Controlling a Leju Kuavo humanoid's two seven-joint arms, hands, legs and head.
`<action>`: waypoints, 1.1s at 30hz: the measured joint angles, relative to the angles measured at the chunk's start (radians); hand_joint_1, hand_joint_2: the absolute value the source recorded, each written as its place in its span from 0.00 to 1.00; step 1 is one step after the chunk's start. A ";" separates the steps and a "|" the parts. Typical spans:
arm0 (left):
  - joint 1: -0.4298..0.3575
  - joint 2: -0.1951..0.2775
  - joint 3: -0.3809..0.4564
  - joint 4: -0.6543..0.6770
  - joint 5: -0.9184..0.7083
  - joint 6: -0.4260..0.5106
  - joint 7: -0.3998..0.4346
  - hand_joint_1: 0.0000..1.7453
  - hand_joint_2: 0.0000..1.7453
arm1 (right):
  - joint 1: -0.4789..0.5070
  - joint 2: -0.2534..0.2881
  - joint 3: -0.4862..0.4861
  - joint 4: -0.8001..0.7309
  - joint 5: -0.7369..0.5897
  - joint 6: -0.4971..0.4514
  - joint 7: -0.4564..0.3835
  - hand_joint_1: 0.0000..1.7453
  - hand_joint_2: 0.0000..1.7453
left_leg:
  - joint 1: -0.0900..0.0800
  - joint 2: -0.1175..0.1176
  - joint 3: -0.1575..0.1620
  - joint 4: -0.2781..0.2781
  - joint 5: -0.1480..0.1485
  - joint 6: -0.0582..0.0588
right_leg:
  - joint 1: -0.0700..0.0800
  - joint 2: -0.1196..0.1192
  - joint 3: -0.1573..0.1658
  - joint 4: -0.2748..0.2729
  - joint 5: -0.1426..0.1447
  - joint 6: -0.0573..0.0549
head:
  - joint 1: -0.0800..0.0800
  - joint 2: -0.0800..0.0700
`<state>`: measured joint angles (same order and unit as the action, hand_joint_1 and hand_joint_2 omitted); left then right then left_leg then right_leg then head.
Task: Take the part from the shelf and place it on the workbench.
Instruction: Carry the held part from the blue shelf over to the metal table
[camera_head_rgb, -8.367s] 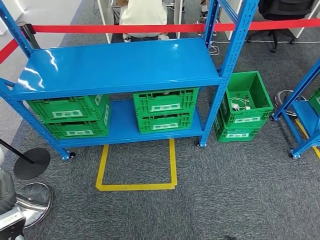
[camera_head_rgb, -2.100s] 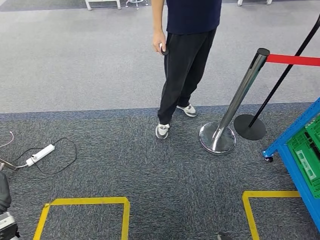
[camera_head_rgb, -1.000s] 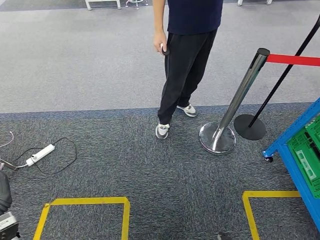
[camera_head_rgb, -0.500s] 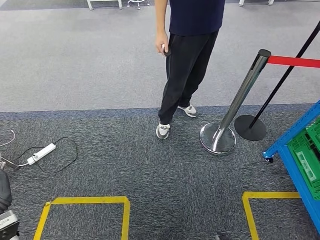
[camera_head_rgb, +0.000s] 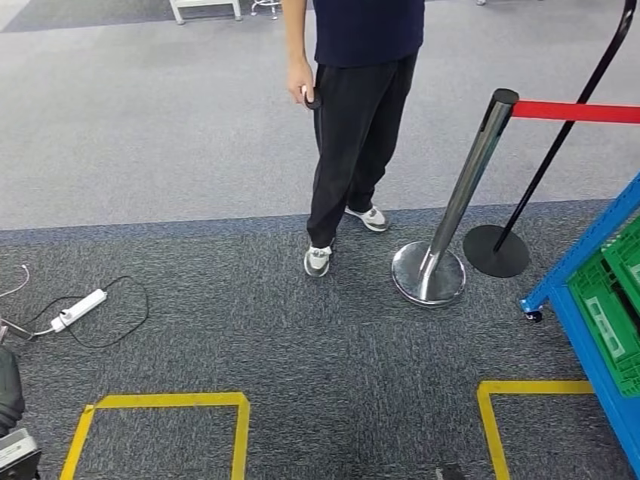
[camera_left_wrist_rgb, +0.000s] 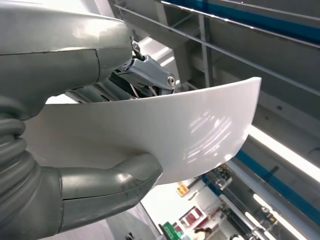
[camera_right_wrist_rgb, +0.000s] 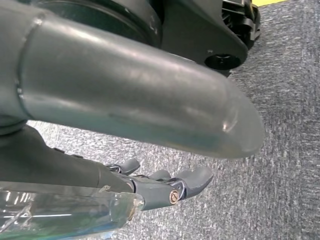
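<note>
The part (camera_left_wrist_rgb: 188, 135) is a thin white curved sheet. My left hand (camera_left_wrist_rgb: 68, 65) holds it, with the thick thumb (camera_left_wrist_rgb: 113, 182) under it and the fingers (camera_left_wrist_rgb: 151, 75) over it. The blue shelf (camera_head_rgb: 604, 380) it came from stands at the right edge of the head view, with green crates (camera_head_rgb: 613, 310) on its lower level. My right hand (camera_right_wrist_rgb: 132, 95) hangs above the grey carpet, its fingers (camera_right_wrist_rgb: 188, 182) stretched out and apart from the thumb, with nothing in them. No workbench is in sight.
A person (camera_head_rgb: 355, 120) stands ahead on the carpet with a small black device in one hand. A leaning chrome stanchion (camera_head_rgb: 460, 200) carries a red belt (camera_head_rgb: 573, 110). A power strip (camera_head_rgb: 75, 308) and its cable lie at the left. Yellow tape squares (camera_head_rgb: 162, 402) mark the floor.
Since the oldest frame the camera has turned from facing the shelf to the open floor. In the last half second the picture slid slightly left, and the person shifted a little left.
</note>
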<state>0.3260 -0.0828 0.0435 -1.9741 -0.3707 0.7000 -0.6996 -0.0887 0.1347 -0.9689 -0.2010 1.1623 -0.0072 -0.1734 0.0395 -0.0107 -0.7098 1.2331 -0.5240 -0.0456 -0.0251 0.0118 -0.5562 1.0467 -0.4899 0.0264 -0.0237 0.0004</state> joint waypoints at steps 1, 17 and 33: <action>0.001 0.000 0.000 0.000 0.000 0.000 0.000 1.00 1.00 | 0.001 0.000 0.000 0.000 0.000 0.000 0.000 0.00 0.00 | -0.004 0.000 -0.027 0.051 -0.013 0.006 | 0.004 -0.004 0.001 0.000 -0.002 -0.003 | 0.000 0.000; 0.004 0.000 0.002 -0.004 0.000 0.000 0.000 1.00 1.00 | 0.001 -0.003 0.001 0.000 0.002 0.002 0.000 0.00 0.00 | -0.034 -0.004 0.131 -0.220 0.077 0.062 | 0.013 -0.014 -0.148 0.283 -0.134 0.031 | 0.011 0.000; 0.007 0.000 0.002 -0.005 0.000 0.000 0.000 1.00 1.00 | 0.002 -0.005 0.000 0.000 0.002 0.001 0.000 0.00 0.00 | -0.030 -0.002 0.005 0.048 -0.032 0.006 | 0.024 -0.011 -0.001 -0.019 0.015 -0.026 | 0.003 0.000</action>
<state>0.3330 -0.0831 0.0450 -1.9787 -0.3709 0.7001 -0.6996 -0.0867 0.1293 -0.9685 -0.2007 1.1646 -0.0058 -0.1732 0.0097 -0.0125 -0.7044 1.2812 -0.5558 -0.0399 -0.0013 0.0005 -0.5572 1.0273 -0.4745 0.0006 -0.0208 0.0004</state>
